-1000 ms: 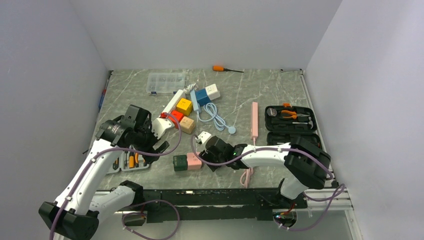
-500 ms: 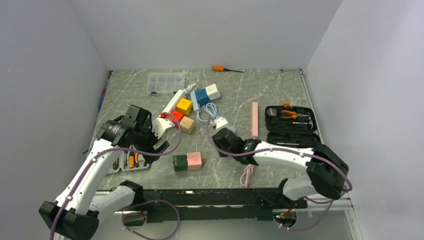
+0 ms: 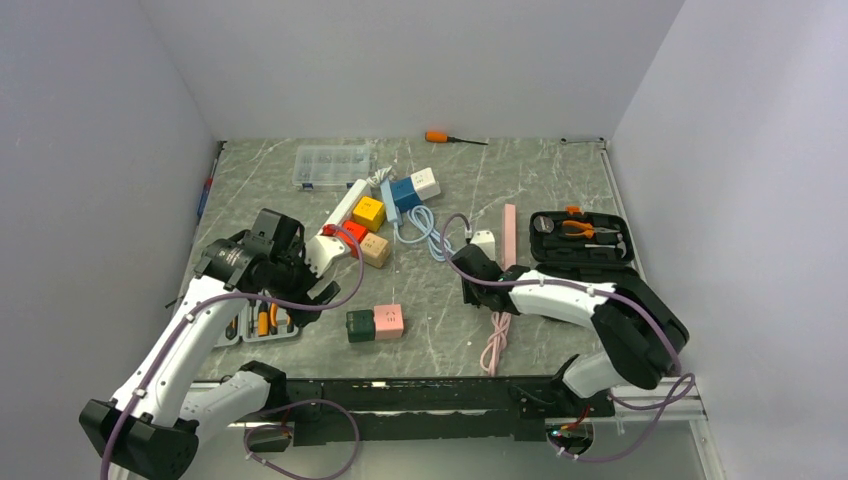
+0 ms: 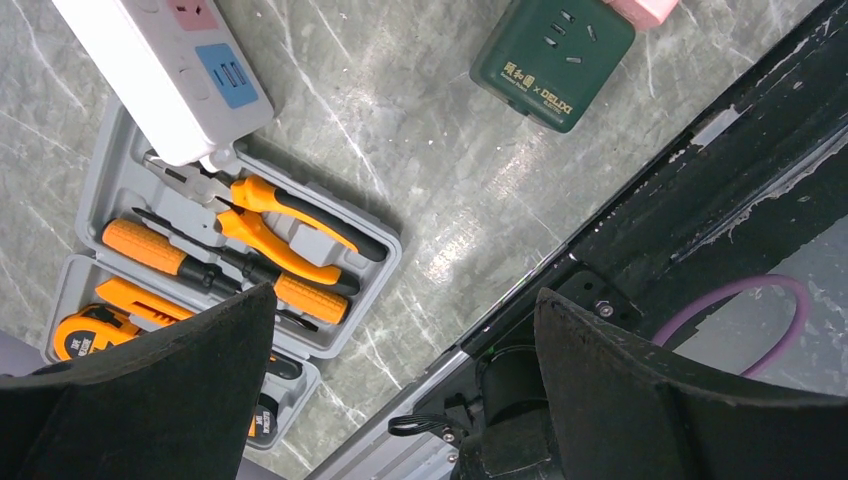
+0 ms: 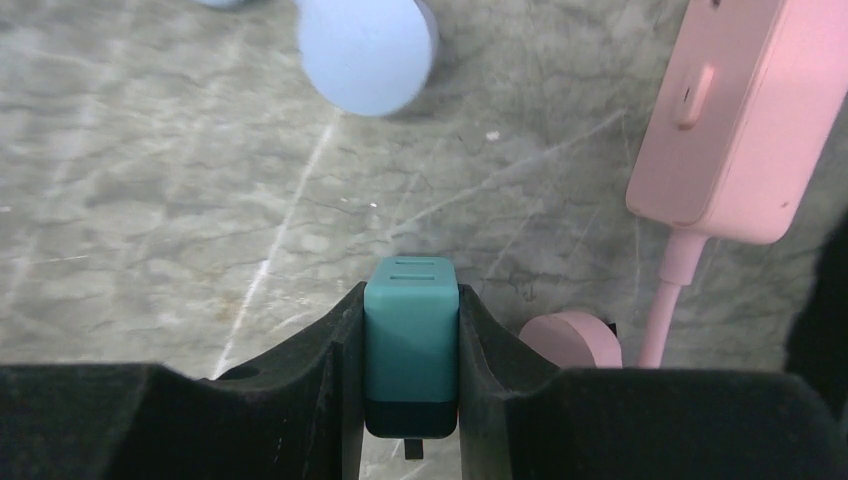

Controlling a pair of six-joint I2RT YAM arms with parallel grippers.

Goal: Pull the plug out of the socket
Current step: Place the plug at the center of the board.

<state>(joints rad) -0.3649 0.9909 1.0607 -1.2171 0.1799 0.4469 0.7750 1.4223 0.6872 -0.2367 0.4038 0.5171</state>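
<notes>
Right arm: the right gripper (image 5: 411,300) is partly closed and clamped on the teal plug (image 5: 411,350). Both pads press flat against the plug's sides. The plug sits upright between them, with its two-slot end face in view of the wrist camera. I see a small dark tab under its lower edge, but I cannot tell what it is.

Location of the plug: it is off the dark green socket (image 3: 360,326) and well apart from it. In the top view the right gripper (image 3: 478,252) holds it near the middle of the table (image 3: 560,180), just beside the pink power strip (image 5: 740,120). A pale blue disc (image 5: 368,45) lies beyond the plug. The pink strip's round plug (image 5: 570,340) lies on the table near the right finger.

The socket stands near the front edge, touching a pink cube (image 3: 389,319) on its right side. In the left wrist view its slotted face (image 4: 552,60) is bare, with nothing plugged in.

Left arm: the left gripper (image 4: 400,370) is spread to its full width and holds nothing. It hangs above the grey tool case (image 4: 380,250), which holds orange-handled pliers (image 4: 290,215). The end of a white power strip (image 4: 150,70) overlaps the case's far edge.
</notes>
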